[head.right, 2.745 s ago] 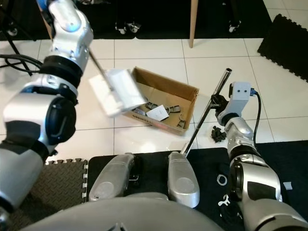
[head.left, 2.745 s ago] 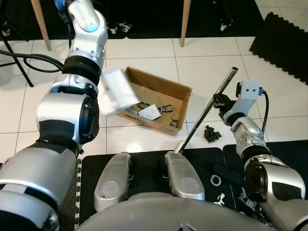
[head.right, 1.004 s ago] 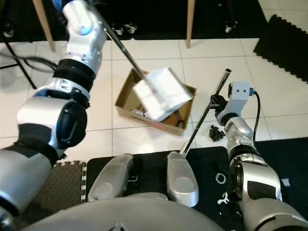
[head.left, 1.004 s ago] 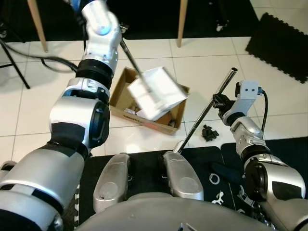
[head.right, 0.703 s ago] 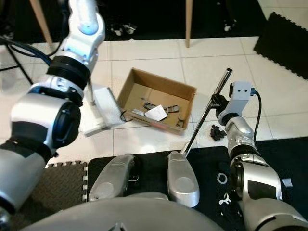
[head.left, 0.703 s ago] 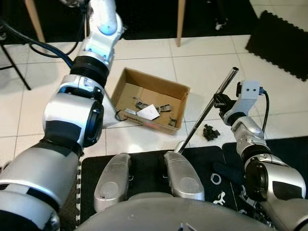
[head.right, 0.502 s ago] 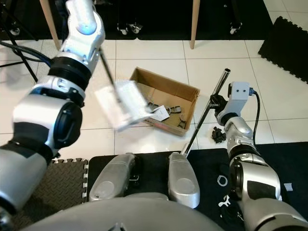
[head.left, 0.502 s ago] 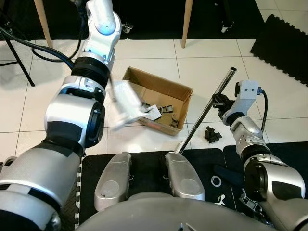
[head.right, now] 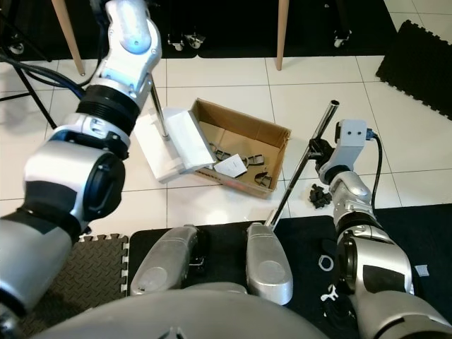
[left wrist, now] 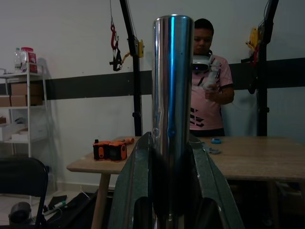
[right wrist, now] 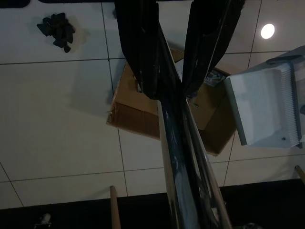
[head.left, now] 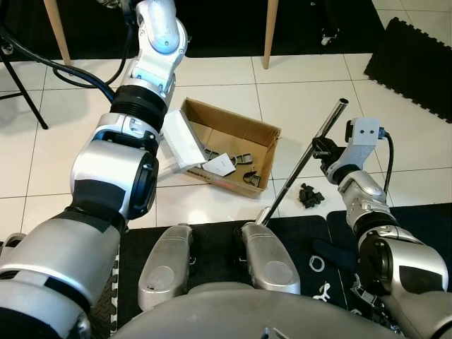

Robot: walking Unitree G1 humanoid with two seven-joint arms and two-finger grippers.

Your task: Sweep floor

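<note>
White tile floor (head.left: 233, 95); black mats (head.left: 413, 60)

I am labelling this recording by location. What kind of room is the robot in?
Probably a workshop or lab rather than a home. A wooden table carries an orange tool, black steel posts stand against the wall, shelves hold boxes, and black foam mats lie on the white tiles.

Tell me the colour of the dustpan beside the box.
White. The dustpan shows best in the right eye view.
</note>
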